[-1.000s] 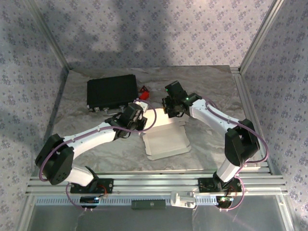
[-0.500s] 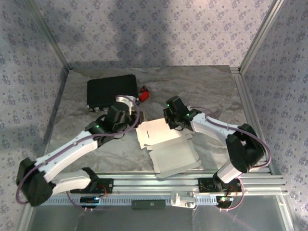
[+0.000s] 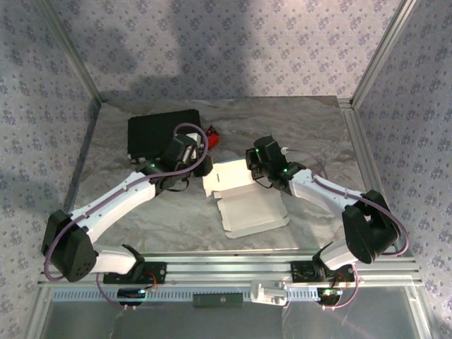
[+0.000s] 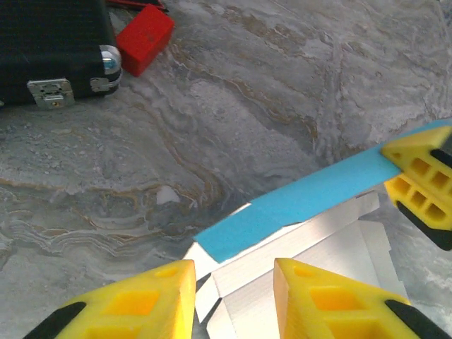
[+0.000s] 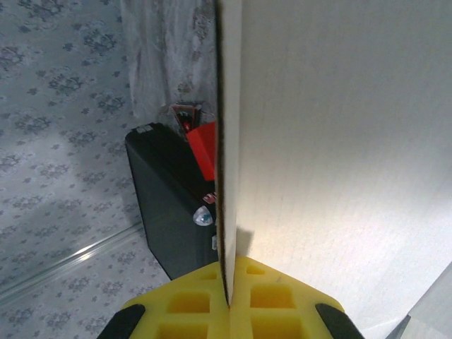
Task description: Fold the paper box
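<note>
Light-blue card paper box (image 3: 251,208), die-cut sheet with the white side up, lies mostly flat mid-counter, a bit toward the near edge of the grey marbled counter (image 3: 318,134). Right gripper (image 5: 229,282) is clamped on the right end of the far flap (image 4: 304,205). It holds the flap lifted off the counter, blue outer face toward the far edge. My read: it's propping that wall up so the crease sets.

Left gripper (image 4: 233,289) hovers with jaws apart, holding nothing, just above the flap's left end. It's probably lined up to take that corner or tuck a side tab. Base panel rests on the counter as the anchor.

Black rectangular latched case (image 3: 162,134) and small red block (image 4: 145,39) sit toward the far-left corner, clear of the fold.
</note>
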Motion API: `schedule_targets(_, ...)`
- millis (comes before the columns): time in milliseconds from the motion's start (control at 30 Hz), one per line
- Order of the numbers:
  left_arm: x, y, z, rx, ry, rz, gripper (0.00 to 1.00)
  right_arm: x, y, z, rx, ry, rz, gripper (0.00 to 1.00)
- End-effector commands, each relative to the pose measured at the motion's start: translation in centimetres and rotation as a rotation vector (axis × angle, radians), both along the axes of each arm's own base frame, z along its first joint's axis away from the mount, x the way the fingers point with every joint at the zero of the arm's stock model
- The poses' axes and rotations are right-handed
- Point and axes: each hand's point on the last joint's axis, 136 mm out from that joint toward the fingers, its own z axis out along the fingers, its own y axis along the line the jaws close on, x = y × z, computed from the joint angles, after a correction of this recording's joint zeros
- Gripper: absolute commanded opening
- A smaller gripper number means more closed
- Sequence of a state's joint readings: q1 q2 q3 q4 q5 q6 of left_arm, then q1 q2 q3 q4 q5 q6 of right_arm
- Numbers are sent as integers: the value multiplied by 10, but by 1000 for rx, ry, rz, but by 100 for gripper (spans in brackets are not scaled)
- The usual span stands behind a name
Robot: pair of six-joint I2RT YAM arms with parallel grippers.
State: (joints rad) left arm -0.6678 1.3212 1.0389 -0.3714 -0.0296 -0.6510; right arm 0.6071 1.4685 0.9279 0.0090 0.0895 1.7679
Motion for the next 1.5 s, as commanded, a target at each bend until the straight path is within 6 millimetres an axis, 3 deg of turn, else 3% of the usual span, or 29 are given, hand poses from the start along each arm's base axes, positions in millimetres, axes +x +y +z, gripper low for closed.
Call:
schedule_targets(0,10,-9,28,-86,-36,-24,35,12,0,28,7,-98,25,0)
schedule_targets(133,17,-18,36,-141,-29,-13,36,16,1,30,18,-112,32,0)
schedule_targets(500,29,-32,18,-125,34,-21,40,18,3,30,36,-110,41,0)
schedule_targets(767,25,-48,24,-136,29,-49,40,18,3,41,55,-117,35,0)
schedule_targets(1133,14,-49,66,-152,-19,-16,39,12,-16,85,57,-132,-22,0)
schedule_targets(1333,7,-33,109,-171,-113,29,41,2,-26,113,45,-133,-32,0)
schedule_targets(1467,2,-35,128,-198,-122,6,41,-4,-31,123,19,-124,-29,0)
